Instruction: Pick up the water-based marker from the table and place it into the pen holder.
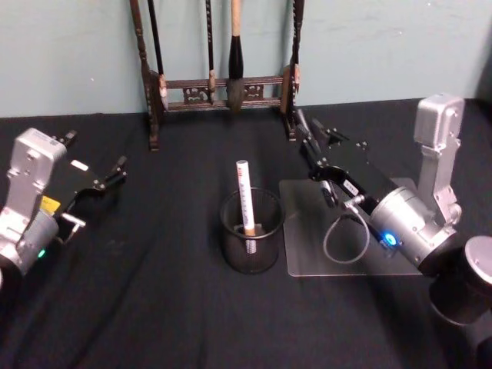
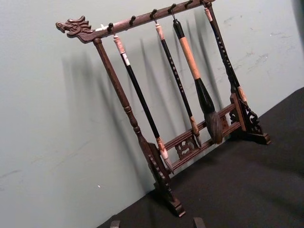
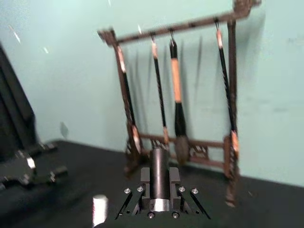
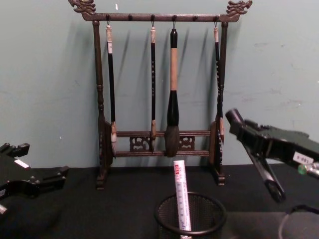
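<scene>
A white stick with printed markings is standing nearly upright inside the pen holder [image 1: 265, 250], its lower end sitting at the bottom of the black mesh cup and its white top poking well above the rim. In the chest view its barrel is leaning slightly toward the holder's left side. The holder is sitting in the middle of the black-clothed table [image 1: 154, 307], just beside a clear plastic sheet [image 1: 307, 250] that is lying flat to its right.

The right gripper [image 4: 255, 154] is hanging in the air to the right of the holder and above the clear sheet, holding the water-based marker, pointing toward the back of the table. Its 2 fingers are nearly closed, gripping the marker.

The left gripper [image 1: 98, 192] is resting low over the left side of the table, well apart from the holder. Its 2 fingers are standing apart, with nothing between them.

Behind the holder, a dark wooden brush rack [image 4: 98, 99] with carved dragon ends is standing against the teal wall [image 4: 279, 74]. 4 calligraphy brushes are hanging from its top bar, the thickest one [image 4: 173, 114] being the 3rd from the left.
</scene>
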### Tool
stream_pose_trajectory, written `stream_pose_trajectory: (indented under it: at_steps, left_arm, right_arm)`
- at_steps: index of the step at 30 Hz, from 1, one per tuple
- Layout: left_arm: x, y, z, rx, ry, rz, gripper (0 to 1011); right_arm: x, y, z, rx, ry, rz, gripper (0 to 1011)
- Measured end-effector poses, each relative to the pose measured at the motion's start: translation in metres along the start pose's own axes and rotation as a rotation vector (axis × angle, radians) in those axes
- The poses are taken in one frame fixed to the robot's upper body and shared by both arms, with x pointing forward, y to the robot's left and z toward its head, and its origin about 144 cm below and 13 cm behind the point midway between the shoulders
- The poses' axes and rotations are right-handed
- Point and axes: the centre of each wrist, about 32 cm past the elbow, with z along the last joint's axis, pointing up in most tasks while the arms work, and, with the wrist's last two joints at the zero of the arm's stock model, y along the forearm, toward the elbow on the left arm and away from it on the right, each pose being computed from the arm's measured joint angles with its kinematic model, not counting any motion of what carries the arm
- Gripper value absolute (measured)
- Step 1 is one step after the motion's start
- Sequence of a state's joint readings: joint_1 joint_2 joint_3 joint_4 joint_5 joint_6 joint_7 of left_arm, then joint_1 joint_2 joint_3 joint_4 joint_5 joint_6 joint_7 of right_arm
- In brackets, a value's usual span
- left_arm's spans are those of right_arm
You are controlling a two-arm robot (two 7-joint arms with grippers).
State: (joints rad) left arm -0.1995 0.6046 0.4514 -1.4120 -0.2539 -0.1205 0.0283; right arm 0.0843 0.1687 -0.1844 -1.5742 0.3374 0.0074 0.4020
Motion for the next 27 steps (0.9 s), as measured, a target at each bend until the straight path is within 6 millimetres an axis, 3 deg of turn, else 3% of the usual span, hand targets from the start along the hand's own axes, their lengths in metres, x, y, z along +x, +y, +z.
stream_pose_trajectory:
  at_steps: [10,27]
  left_arm:
    - [0.0,0.0,0.0,0.0,0.0,0.0,1001]
    - [0.0,0.0,0.0,0.0,0.0,0.0,1001]
  right_arm:
    - [-0.023,0.003,-0.014,0.126,0.028,0.072,233]
    - [-0.042,0.009,-0.033,0.091,0.051,0.137,233]
